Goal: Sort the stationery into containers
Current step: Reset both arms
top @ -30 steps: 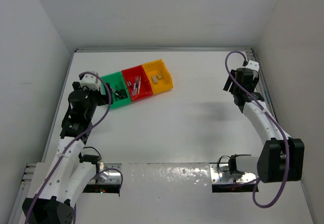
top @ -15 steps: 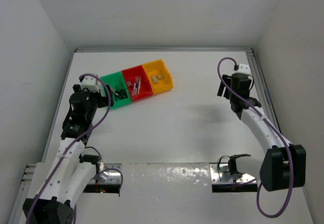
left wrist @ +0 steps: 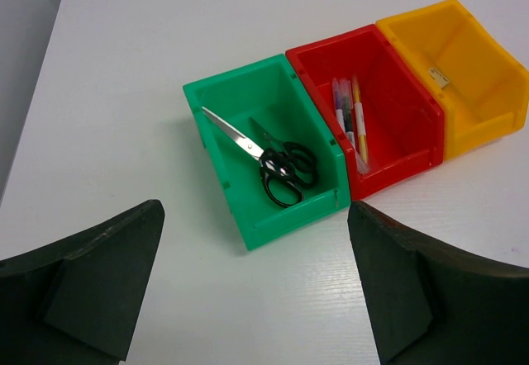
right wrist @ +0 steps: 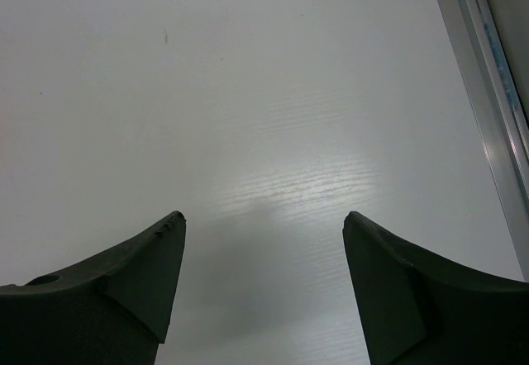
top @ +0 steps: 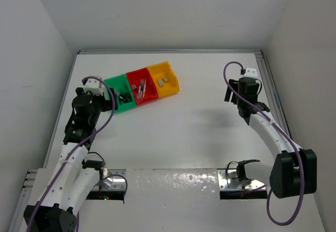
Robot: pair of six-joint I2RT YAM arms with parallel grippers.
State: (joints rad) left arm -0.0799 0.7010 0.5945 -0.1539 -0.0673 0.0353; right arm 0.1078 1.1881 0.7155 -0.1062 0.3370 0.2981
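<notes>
Three joined containers stand in a row at the back left: a green bin (top: 119,94), a red bin (top: 142,87) and a yellow bin (top: 164,78). In the left wrist view, black-handled scissors (left wrist: 277,163) lie in the green bin (left wrist: 248,216). Several slim pens (left wrist: 351,121) lie in the red bin (left wrist: 397,109), and a small tan block (left wrist: 438,74) lies in the yellow bin (left wrist: 479,84). My left gripper (top: 108,102) (left wrist: 254,206) hangs open just in front of the green bin, holding nothing. My right gripper (top: 231,93) (right wrist: 264,215) is open over bare table at the right.
The white table (top: 199,127) is boxed in by white walls on three sides. A metal rail (right wrist: 488,92) runs along its right edge, close to the right gripper. Purple cables loop over both arms.
The right arm has swung its wrist left and a little nearer, away from the right rail. The left arm and the bins have stayed put.
</notes>
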